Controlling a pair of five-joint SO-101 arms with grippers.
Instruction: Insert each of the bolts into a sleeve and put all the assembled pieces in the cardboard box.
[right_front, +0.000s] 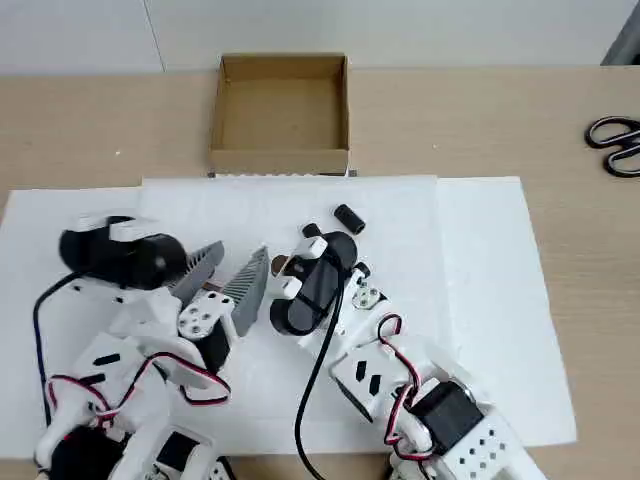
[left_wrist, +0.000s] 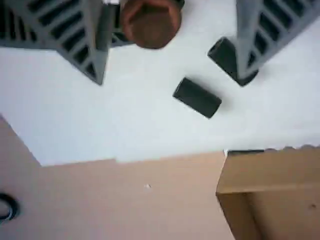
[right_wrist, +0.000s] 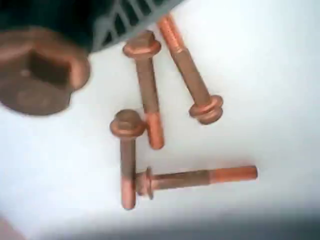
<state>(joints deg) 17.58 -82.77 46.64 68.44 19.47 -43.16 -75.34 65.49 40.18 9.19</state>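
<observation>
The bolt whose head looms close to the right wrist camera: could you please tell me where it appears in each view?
High view: the bolt mid-sheet, just right of the left gripper.
Left wrist view: its head between the left gripper's open jaws, near two black sleeves.
Right wrist view: its blurred head nearest the camera, beside four loose bolts.
Shared landmark: the white sheet.

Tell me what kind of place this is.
Probably a lab or hobby workbench: a wooden table partly under a white sheet, with loose copper bolts, a cardboard box and scissors.
</observation>
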